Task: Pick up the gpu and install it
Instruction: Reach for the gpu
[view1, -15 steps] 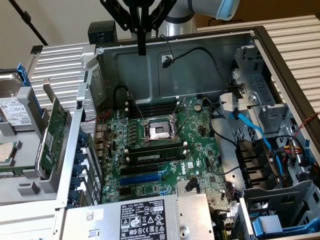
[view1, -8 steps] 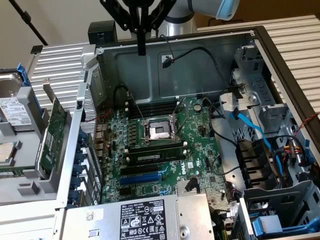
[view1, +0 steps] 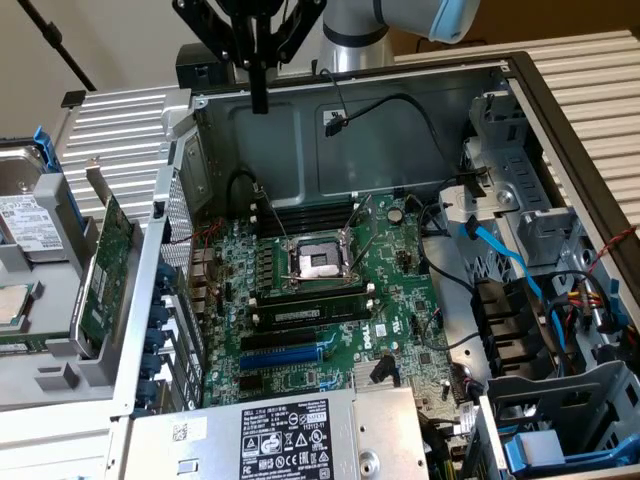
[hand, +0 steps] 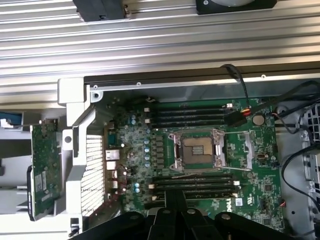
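The gpu (view1: 105, 268), a short green card, stands on edge in a grey holder outside the computer case, at the exterior view's left; the wrist view shows its green face (hand: 45, 170) with a dark edge along one side. My gripper (view1: 260, 98) hangs shut and empty above the far wall of the open case, well away from the card. In the wrist view my gripper (hand: 176, 202) has its black fingers pressed together over the large green motherboard (hand: 200, 125). A blue expansion slot (view1: 285, 355) lies on the motherboard (view1: 400, 300) near the case's front.
The open case (view1: 400, 110) holds the CPU socket (view1: 318, 262), dark memory sticks (view1: 310, 312), black cables and a blue cable (view1: 505, 255). A power supply (view1: 290, 435) lies at the front, drive cages (view1: 560, 400) at the right, a hard drive (view1: 25, 215) at far left.
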